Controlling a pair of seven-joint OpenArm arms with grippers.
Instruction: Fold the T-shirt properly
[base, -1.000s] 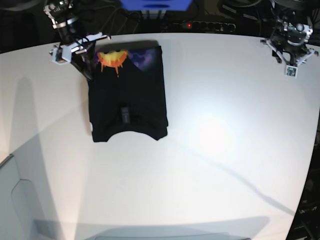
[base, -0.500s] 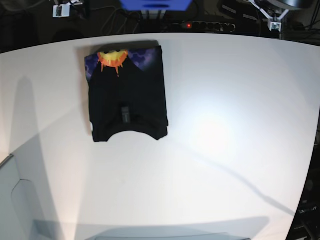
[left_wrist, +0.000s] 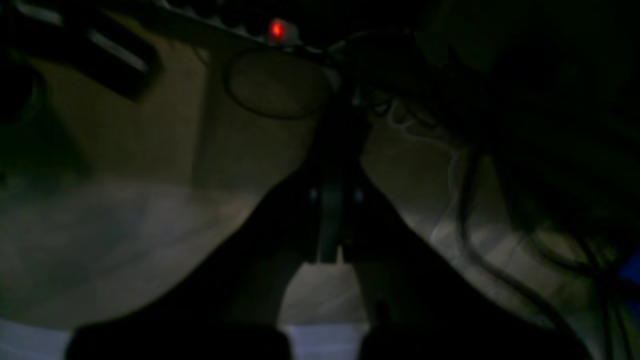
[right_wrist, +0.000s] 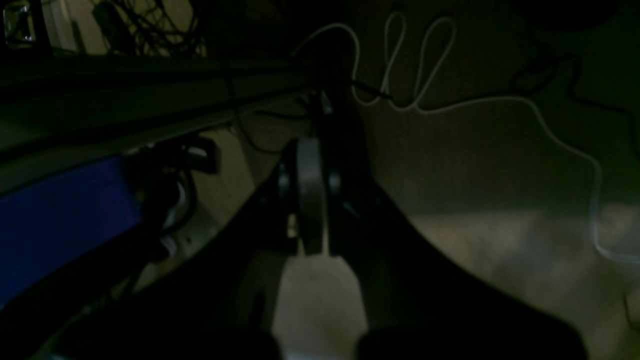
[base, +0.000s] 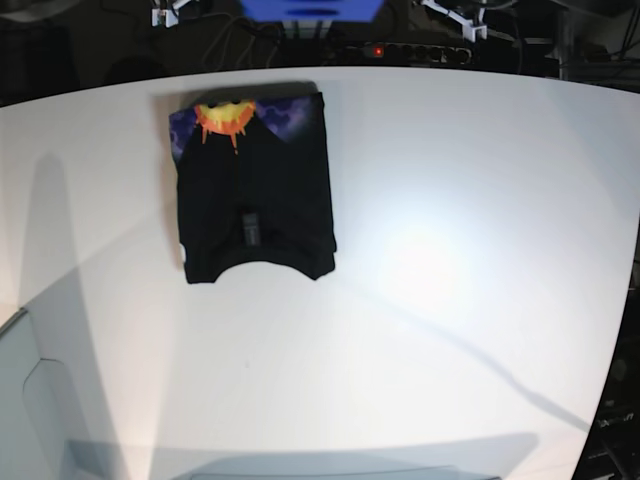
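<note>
Both arms have pulled back past the table's (base: 480, 200) far edge since a second ago. The left gripper (left_wrist: 330, 220) and right gripper (right_wrist: 310, 200) are closed, empty. The T-shirt (base: 255, 190) lies folded near the far edge, a little left of centre.

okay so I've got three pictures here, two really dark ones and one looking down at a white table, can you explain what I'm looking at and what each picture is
This is a robot with two arms, and each arm ends in a gripper. The bright picture comes from a fixed camera above a white table. On it lies a black T-shirt, folded into a neat rectangle, with an orange and purple print showing along its far edge. Nothing touches it.

The two dark pictures come from cameras on the robot's wrists, looking along each gripper. The left gripper and the right gripper are both shut and hold nothing. They point at a dim floor with cables beyond the table. In the overhead picture only small bits of the arms show at the top edge.
</note>
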